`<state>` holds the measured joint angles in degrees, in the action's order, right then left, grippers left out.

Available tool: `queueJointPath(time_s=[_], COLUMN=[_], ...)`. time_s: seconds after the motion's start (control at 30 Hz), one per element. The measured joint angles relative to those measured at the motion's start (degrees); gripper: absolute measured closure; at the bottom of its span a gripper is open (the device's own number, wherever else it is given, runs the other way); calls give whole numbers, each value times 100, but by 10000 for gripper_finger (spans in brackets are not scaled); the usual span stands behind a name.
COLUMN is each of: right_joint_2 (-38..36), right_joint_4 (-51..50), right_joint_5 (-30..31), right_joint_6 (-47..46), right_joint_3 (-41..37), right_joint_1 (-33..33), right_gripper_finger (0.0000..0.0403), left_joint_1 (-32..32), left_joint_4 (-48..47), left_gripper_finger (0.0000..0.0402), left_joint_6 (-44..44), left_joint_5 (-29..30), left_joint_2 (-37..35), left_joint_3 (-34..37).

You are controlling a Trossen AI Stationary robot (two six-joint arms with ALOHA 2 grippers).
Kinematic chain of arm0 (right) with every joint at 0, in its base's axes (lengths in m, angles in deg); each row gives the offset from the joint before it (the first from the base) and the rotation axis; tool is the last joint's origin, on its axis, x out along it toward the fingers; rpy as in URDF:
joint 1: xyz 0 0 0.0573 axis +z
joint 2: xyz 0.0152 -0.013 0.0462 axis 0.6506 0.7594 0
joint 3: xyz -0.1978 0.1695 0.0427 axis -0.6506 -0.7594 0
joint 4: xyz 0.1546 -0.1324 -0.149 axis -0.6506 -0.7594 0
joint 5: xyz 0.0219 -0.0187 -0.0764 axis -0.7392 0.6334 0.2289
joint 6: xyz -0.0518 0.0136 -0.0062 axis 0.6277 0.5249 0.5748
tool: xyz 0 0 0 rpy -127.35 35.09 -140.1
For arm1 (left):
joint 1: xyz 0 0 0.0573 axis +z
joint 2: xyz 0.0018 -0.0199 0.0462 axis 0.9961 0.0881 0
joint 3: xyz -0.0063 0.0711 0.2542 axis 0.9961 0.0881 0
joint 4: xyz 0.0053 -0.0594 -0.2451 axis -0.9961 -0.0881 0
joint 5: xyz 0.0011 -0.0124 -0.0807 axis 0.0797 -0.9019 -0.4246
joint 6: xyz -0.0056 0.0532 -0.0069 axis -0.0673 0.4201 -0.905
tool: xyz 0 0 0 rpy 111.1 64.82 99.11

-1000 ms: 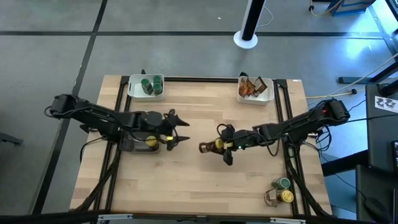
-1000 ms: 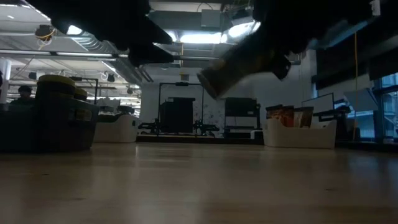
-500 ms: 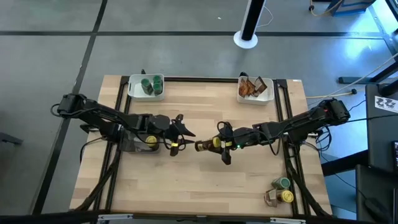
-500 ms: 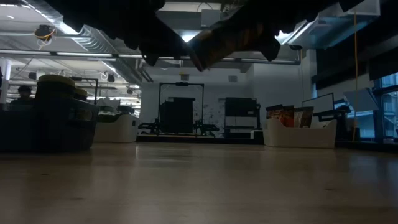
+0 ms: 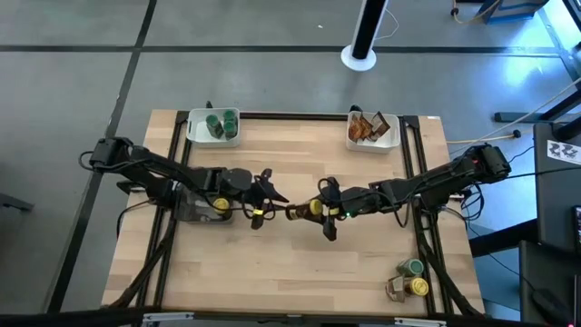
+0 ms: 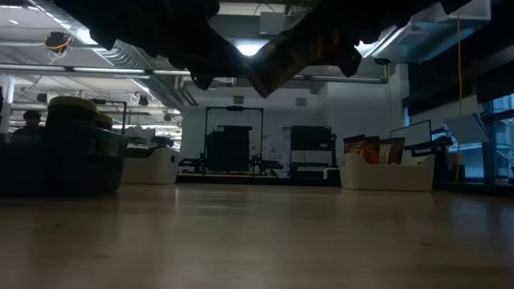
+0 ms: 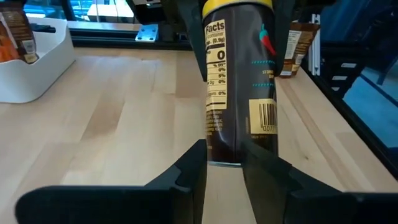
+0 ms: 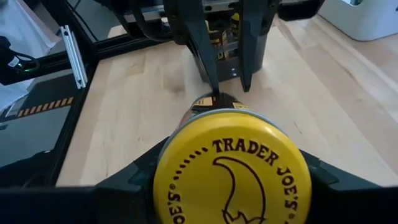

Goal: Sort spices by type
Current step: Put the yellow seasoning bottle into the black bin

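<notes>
Where the two arms meet above the middle of the table (image 5: 300,272) in the high view, a yellow-lidded jar (image 5: 300,213) is held lying sideways by the right gripper (image 5: 329,214), clamped at its lid end. The left gripper (image 5: 266,202) is placed just at the jar's free end, its fingers nearly closed. Behind the left gripper a dark tray (image 5: 193,210) with a yellow lid in it is seen. Farther off, a white tray (image 5: 197,137) of green-lidded jars (image 5: 219,123) and a second white tray (image 5: 385,143) of brown-orange packets (image 5: 365,126) are set along the table's far edge; more jars (image 5: 414,276) are grouped at the near corner on the right arm's side.

At table height, the jar (image 6: 291,53) is seen raised well clear of the wood, tilted, with both grippers dark above it.

Through the left wrist camera, the jar's (image 7: 239,81) base is at the tips of the nearly closed fingers (image 7: 189,171).

Through the right wrist camera, the yellow lid (image 8: 231,173) is seen clasped on both sides, with the left gripper's fingers (image 8: 198,43) just beyond the jar's far end.
</notes>
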<state>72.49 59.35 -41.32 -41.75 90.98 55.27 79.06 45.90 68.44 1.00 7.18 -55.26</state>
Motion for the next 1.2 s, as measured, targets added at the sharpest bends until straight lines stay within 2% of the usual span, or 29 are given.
queueJointPath(time_s=[0.43,0.9,1.1,1.2], right_joint_2=[67,736,744,749], right_joint_4=[441,1718,1588,1453], right_joint_5=[103,344,400,271], right_joint_6=[239,638,743,728], right_joint_3=[-2,20,20,20], right_joint_1=[-3,-9,-9,-9], right_gripper_finger=[189,201,201,201], left_joint_1=[-3,-3,-3,-13], left_joint_4=[-55,-73,-108,-443], left_gripper_finger=[316,316,316,315], left_joint_6=[7,110,261,273], left_joint_5=[-25,-21,6,4], left_joint_2=[12,24,-31,-281], left_joint_3=[4,20,18,0])
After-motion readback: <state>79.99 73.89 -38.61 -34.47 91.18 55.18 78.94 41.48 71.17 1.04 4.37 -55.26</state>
